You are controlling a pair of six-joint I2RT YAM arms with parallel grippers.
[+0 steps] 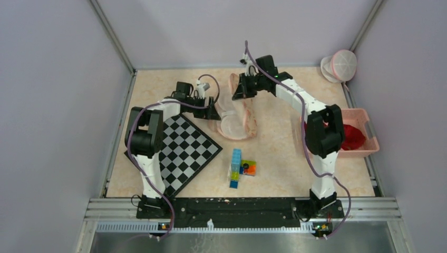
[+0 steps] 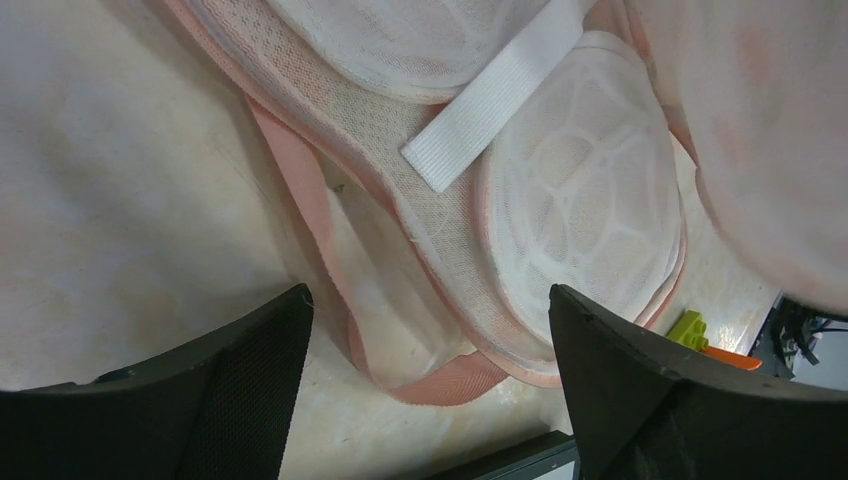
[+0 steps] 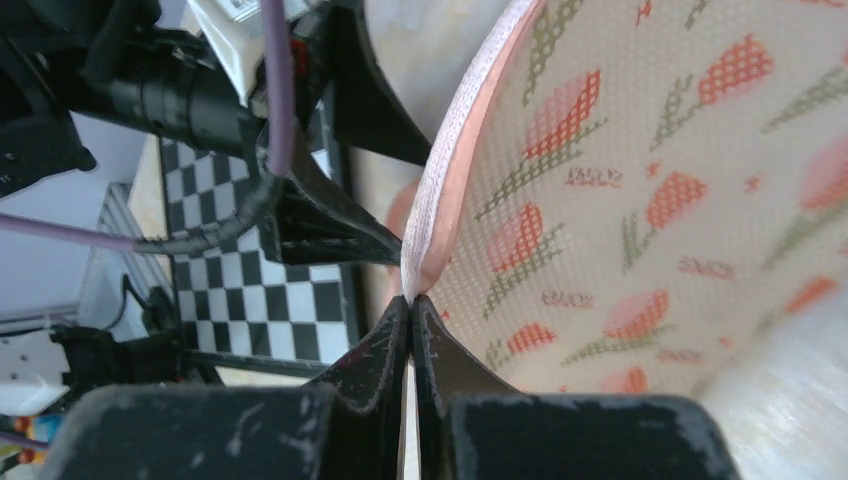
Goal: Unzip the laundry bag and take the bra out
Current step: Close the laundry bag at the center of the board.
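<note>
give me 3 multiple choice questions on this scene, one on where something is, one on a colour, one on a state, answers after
1. In the top view, on which side of the laundry bag does the checkerboard lie?
A. left
B. right
C. behind it

2. What colour is the cloth in the pink basket?
A. blue
B. red
C. green

3. What is the right hand doing?
A. standing wide open
B. out of every view
C. shut on the laundry bag's pink edge

Answers:
1 A, the top view shows the board just left of the bag.
2 B, red fabric fills the basket.
3 C, the right wrist view shows its jaws pinched together on the pink trim.
</note>
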